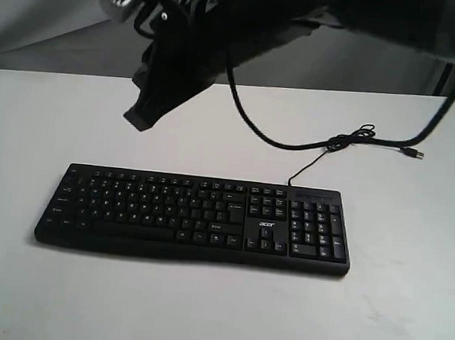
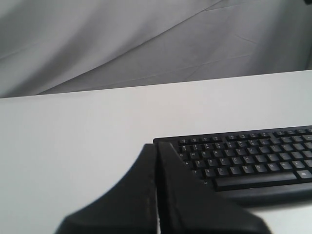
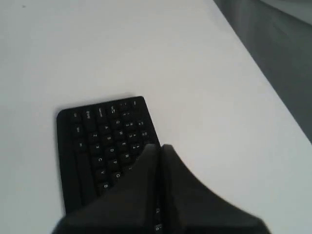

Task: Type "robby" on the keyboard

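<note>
The black keyboard [image 1: 169, 210] lies flat on the white table [image 1: 50, 117], its thin cable [image 1: 311, 162] trailing back to a loose USB plug [image 1: 415, 154]. My right gripper [image 1: 139, 120] reaches across from the upper right and hangs shut above the table behind the keyboard's left half. In the right wrist view the shut gripper [image 3: 159, 146] overlaps the letter keys at the left end of the keyboard [image 3: 95, 139]. The left wrist view has the left gripper [image 2: 156, 145] shut and empty, by the left end of the keyboard [image 2: 253, 158]. The exterior view does not include the left gripper.
A thick black arm cable [image 1: 251, 124] sags over the table behind the keyboard. A grey cloth backdrop [image 2: 122, 39] hangs beyond the table's far edge. Bare white table surrounds the keyboard on all sides.
</note>
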`<action>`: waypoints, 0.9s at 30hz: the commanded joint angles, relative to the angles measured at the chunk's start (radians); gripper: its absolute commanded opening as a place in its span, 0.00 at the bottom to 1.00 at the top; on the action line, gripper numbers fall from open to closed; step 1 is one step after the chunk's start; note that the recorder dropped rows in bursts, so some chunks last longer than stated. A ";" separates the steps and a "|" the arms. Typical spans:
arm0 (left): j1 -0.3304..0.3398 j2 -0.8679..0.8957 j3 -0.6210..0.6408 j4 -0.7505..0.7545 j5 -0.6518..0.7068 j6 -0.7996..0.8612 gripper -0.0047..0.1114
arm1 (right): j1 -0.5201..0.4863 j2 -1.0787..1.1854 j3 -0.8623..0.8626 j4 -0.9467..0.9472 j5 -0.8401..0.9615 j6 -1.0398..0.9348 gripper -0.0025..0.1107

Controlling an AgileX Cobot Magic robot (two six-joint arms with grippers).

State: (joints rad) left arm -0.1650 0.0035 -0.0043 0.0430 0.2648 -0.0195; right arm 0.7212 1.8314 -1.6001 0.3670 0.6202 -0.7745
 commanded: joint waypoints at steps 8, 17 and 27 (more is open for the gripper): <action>-0.006 -0.003 0.004 0.005 -0.005 -0.003 0.04 | -0.066 0.195 -0.044 0.117 -0.018 -0.086 0.02; -0.006 -0.003 0.004 0.005 -0.005 -0.003 0.04 | -0.056 0.469 -0.336 0.172 0.146 -0.084 0.02; -0.006 -0.003 0.004 0.005 -0.005 -0.003 0.04 | -0.023 0.630 -0.541 0.166 0.278 -0.136 0.02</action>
State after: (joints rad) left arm -0.1650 0.0035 -0.0043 0.0430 0.2648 -0.0195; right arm 0.6978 2.4414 -2.1090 0.5261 0.8642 -0.8892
